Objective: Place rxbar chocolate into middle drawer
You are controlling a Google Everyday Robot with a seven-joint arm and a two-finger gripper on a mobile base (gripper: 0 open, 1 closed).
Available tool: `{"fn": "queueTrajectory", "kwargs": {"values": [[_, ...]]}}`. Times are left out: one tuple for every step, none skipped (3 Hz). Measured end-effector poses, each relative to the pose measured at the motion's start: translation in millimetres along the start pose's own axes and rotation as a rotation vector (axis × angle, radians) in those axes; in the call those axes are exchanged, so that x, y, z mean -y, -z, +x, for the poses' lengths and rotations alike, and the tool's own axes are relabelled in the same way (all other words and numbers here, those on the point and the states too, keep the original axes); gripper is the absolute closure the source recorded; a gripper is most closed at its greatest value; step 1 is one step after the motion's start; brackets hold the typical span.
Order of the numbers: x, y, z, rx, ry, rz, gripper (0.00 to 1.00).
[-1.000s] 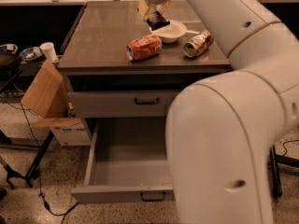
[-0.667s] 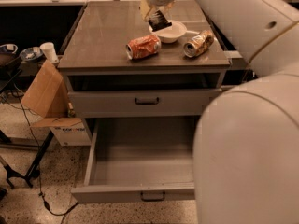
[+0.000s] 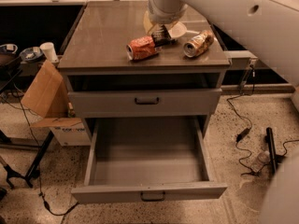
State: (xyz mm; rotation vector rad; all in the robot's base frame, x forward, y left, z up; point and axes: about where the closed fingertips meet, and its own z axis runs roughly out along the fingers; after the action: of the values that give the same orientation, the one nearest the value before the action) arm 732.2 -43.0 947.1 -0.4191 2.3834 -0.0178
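The gripper (image 3: 161,31) clamps the rxbar chocolate (image 3: 164,37) — orange can (image 3: 141,48) just beside its fingers (lift straight up first) — middle drawer (image 3: 112,191) open well below.

Arm (image 3: 233,13) is swinging away to the right. Its bulk is no longer filling the lower right of the view. This is uncovering the right half of the middle drawer (image 3: 148,193) and the floor cable (image 3: 241,135) beside it. Gripper (image 3: 160,31) is dropping lower over the cabinet top, closing toward the right end of the orange can (image 3: 141,48). The dark rxbar (image 3: 163,36) is moving along under it.
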Motion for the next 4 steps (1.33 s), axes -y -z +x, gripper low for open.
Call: {"fn": "queueTrajectory", "kwargs": {"values": [[-7, -12, 62, -0.033, -0.059, -0.058, 1.00], [-3, -26, 108, -0.048, -0.118, -0.097, 1.00], [2, -51, 165, -0.101, -0.182, -0.116, 1.00], [-1, -79, 221, -0.149, -0.232, -0.129, 1.00]]}}
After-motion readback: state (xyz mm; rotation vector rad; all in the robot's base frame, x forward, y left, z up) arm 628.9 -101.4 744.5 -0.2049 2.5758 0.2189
